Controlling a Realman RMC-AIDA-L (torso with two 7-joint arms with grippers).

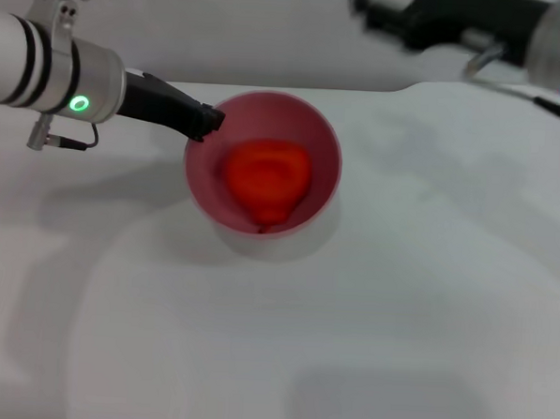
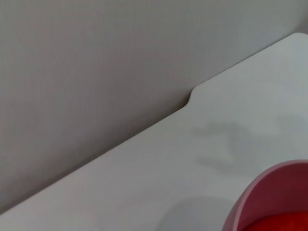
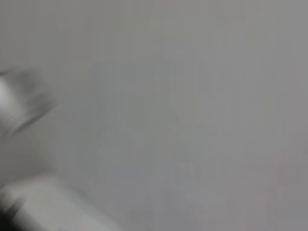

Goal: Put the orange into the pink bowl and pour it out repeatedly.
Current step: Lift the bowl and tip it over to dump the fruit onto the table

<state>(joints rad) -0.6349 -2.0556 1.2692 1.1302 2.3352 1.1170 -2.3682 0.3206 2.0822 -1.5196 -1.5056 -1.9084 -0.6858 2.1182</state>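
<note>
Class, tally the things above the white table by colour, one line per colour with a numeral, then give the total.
Pink: 1, the pink bowl
Red-orange: 1, the orange, lying inside the bowl
Total: 2

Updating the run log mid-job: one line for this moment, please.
orange: in pink bowl | left gripper: at bowl rim | right gripper: far back, away | table: bowl held above it
</note>
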